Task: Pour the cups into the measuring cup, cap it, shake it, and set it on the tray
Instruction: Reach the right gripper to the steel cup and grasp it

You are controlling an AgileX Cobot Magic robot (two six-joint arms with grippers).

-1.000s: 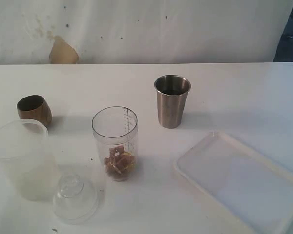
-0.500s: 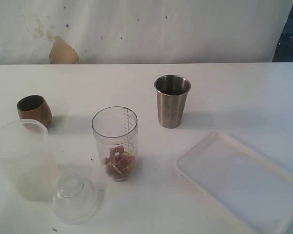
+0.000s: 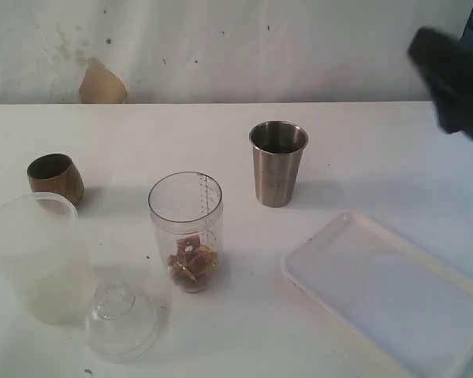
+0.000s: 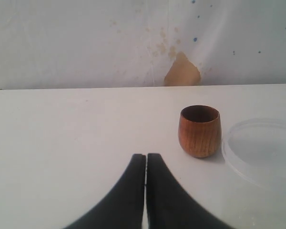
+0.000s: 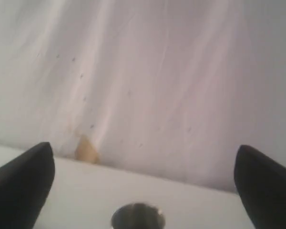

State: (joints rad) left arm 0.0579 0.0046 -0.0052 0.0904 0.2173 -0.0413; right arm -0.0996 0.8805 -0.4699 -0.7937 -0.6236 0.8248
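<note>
Two wrist views told more: left gripper (image 4: pixel 146 156) sat shut, empty; right gripper (image 5: pixel 144 149) gaped wide, empty. Wooden cup (image 4: pixel 199 131) stood left of the measuring cup (image 3: pixel 186 228), steel tumbler (image 3: pixel 278 161) right.

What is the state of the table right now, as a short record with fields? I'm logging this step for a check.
measuring cup: upright, uncapped, brown pieces at the bottom
domed lid: on the table, off the cup
wooden cup: upright, on the table
frosted cup: upright, beside the lid
steel cup: upright, on the table
tray: nothing on its visible part
left gripper: shut, holding nothing
right gripper: open, holding nothing
</note>
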